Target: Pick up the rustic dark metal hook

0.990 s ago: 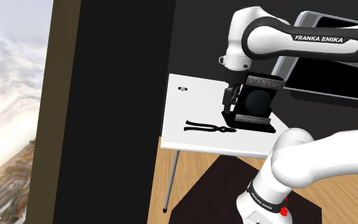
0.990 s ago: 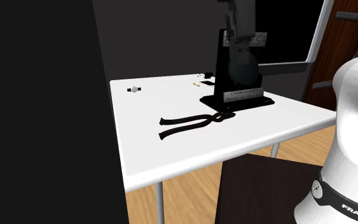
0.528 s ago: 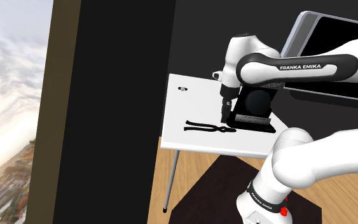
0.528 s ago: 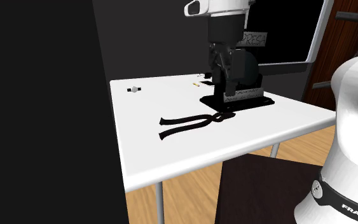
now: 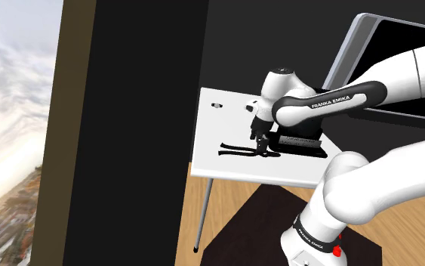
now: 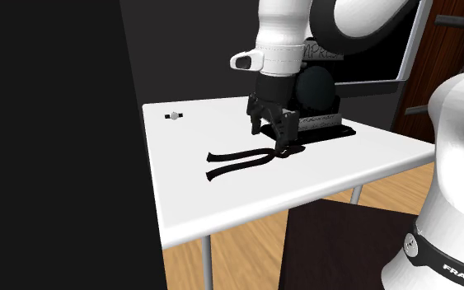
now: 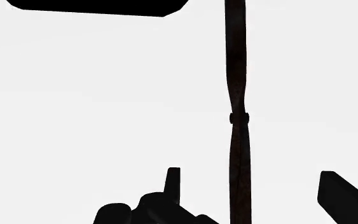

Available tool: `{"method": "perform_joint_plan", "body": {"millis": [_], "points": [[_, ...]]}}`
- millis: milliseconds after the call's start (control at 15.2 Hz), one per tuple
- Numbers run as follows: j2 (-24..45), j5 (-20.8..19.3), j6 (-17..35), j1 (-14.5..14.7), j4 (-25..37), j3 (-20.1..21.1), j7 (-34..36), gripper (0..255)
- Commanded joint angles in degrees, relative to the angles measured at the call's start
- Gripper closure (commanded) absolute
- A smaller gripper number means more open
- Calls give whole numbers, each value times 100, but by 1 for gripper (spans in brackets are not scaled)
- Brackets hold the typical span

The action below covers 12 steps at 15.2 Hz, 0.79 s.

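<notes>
Jaws have dropped in the last second, from up in front of the black stand (image 6: 316, 103) to low over the worktop (image 6: 222, 202), right at the hook (image 6: 240, 160). My read: the approach is basically done and you're at the closing step.

Jaws are spread, pinching nothing. In the wrist view the hook's dark shaft runs straight between the two fingers (image 7: 173, 184) with bare worktop either side, so no contact yet. It sits slightly nearer one finger than the other, and closing should centre it.

In the second exterior view the jaws straddle the hook's looped end, the end nearest the stand. The two prongs trail flat toward that view's left. I can't tell whether the tips are down on the worktop, so check the height before you squeeze.

Further back, the stand's base sits just behind the jaws. A small dark-and-white object (image 6: 173, 115) lies well apart at the far corner.
</notes>
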Motion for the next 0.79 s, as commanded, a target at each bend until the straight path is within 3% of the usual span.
{"method": "perform_joint_plan", "body": {"millis": [0, 330, 528, 594, 726], "points": [[225, -125, 363, 9, -68, -115, -87, 0], [617, -304, 926, -42, -248, -221, 30, 0], [667, -325, 993, -48, -266, -232, 45, 0], [680, -328, 1005, -49, -264, -238, 43, 255], [680, -331, 1007, -52, -266, -240, 41, 255]]}}
